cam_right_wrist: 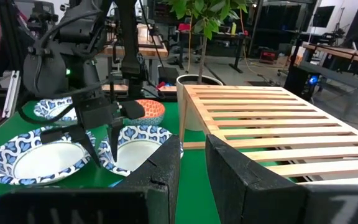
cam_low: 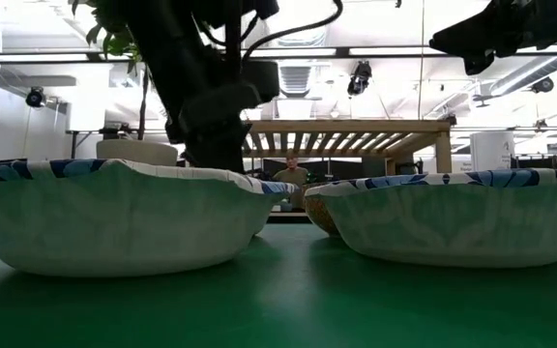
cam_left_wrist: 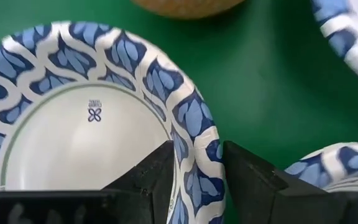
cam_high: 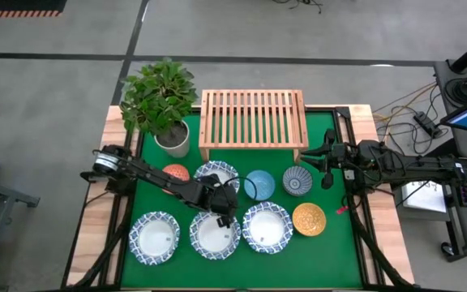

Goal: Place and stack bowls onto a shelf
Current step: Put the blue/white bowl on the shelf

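Note:
Four wide white bowls with blue rims lie on the green mat: three in a near row [cam_high: 154, 237] [cam_high: 215, 235] [cam_high: 267, 227] and one behind them [cam_high: 216, 177]. The small bowls are orange-red [cam_high: 175, 173], light blue [cam_high: 259, 185], dark patterned [cam_high: 297, 181] and golden yellow [cam_high: 309, 219]. The wooden shelf [cam_high: 252, 118] stands on its legs at the far edge. My left gripper [cam_high: 224, 207] is down at the back wide bowl's near rim. My right gripper [cam_high: 305, 160] hovers open, with a narrow gap, right of the patterned bowl. My left gripper [cam_left_wrist: 197, 146] is closing on the back wide bowl's blue-patterned rim [cam_left_wrist: 194, 134], on the bowl's near side. One finger [cam_left_wrist: 157, 174] is inside the bowl and the other outside. The fingers come from above, pointing down. The bowl sits level, bottom on the mat [cam_right_wrist: 135, 140].
A potted plant in a white pot [cam_high: 173, 138] stands left of the shelf. The near row of wide bowls lies close under my left gripper. Bare mat [cam_high: 331, 243] shows right of the golden bowl. A person shows beyond the table's left edge in the right wrist view.

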### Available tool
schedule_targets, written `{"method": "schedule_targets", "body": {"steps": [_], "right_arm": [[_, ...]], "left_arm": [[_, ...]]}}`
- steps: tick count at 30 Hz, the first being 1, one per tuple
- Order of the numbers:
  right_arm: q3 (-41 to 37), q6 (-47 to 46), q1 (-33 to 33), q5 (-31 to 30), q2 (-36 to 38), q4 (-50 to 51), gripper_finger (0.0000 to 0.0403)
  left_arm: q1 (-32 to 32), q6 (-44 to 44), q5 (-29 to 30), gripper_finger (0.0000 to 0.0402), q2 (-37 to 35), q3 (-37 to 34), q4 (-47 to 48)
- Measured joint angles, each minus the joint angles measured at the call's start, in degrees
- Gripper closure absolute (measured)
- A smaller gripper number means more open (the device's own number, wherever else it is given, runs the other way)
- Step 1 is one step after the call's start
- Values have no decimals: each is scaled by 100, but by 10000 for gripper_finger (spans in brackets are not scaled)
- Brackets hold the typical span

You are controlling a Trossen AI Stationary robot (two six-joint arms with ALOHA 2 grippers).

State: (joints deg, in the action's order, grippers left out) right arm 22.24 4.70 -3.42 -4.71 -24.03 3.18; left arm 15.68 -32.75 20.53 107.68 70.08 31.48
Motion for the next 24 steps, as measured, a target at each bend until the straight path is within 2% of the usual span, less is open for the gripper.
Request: {"method": "schedule_targets", "body": {"steps": [6, 14, 19, 24], "right_arm": [[0, 1, 0, -146, 0, 0, 335], [0, 47, 0, -195, -1, 0, 335], [0, 47, 0, -195, -2, 0, 335], [0, 49, 0, -196, 0, 0, 335]], "left_arm": [[0, -33, -2, 300, 77, -2, -5], [0, -30, 55, 389, 74, -2, 4], [10, -30, 34, 395, 60, 17, 49], [40, 30, -21, 400, 28, 386, 753]]}}
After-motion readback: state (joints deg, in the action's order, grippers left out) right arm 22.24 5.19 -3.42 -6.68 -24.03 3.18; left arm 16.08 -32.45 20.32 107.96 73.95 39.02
